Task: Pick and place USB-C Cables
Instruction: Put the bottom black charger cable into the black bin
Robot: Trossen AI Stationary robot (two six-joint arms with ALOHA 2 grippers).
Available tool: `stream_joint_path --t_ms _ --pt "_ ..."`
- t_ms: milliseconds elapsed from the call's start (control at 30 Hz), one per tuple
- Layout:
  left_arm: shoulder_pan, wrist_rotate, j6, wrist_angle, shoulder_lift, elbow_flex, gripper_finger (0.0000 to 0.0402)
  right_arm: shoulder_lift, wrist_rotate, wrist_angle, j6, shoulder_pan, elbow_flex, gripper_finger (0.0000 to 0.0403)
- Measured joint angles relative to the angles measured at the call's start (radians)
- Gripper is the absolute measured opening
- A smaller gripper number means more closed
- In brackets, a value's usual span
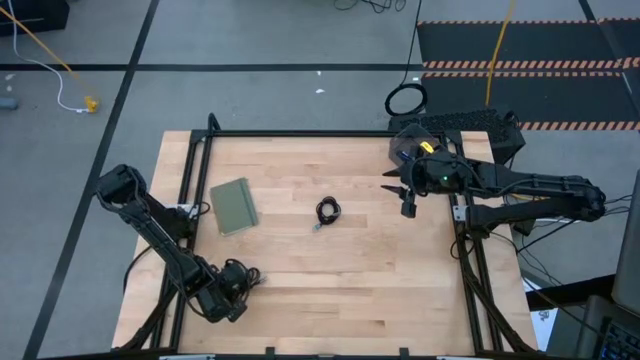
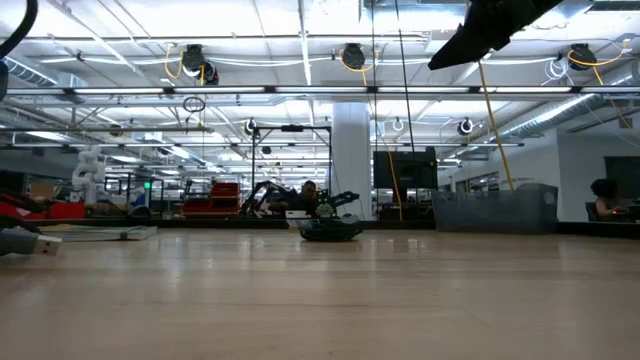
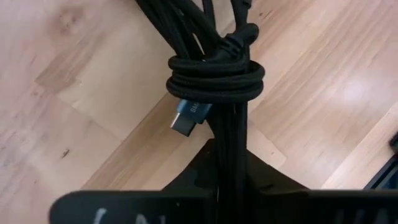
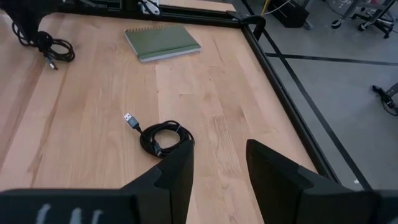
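A black USB-C cable bundle [image 1: 327, 211] lies on the wooden table near its middle; it also shows in the right wrist view [image 4: 163, 138] and in the low view [image 2: 330, 230]. My right gripper [image 4: 217, 168] is open and empty, above the table to the right of this bundle [image 1: 408, 203]. My left gripper [image 1: 230, 288] is shut on a second black cable bundle [image 3: 214, 78] at the table's near left. A clear bin [image 1: 404, 150] lies at the far right, partly under my right arm. My left gripper pinches several strands of the black bundle [image 3: 227, 155] between its two fingers, just below the wound band that ties the bundle. The fingers lie along the strands. The plug [image 3: 188, 116] sticks out beside the band. The bundle's loops [image 4: 53, 50] lie on the table.
A green spiral notebook [image 1: 234, 207] lies left of the table's middle. A black frame rail [image 1: 300, 132] runs along the table's far and side edges. A black cord ring [image 1: 405, 100] and a yellow cord [image 1: 497, 50] lie on the floor beyond the table.
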State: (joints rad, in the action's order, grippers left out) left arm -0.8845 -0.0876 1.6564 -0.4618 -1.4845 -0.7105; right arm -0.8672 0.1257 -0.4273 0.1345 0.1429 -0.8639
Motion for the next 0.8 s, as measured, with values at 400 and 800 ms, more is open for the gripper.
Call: stream_joint_path --t_ms 400,800 --pt "0.172 -0.004 -0.276 -0.014 0.000 -0.063 0.0033 -0.054 0.000 0.039 0.004 0.000 0.000 0.0139" --pt "0.385 -0.028 -0.704 -0.138 0.000 -0.258 0.0035 -0.133 0.000 0.059 0.020 0.000 0.000 0.0139"
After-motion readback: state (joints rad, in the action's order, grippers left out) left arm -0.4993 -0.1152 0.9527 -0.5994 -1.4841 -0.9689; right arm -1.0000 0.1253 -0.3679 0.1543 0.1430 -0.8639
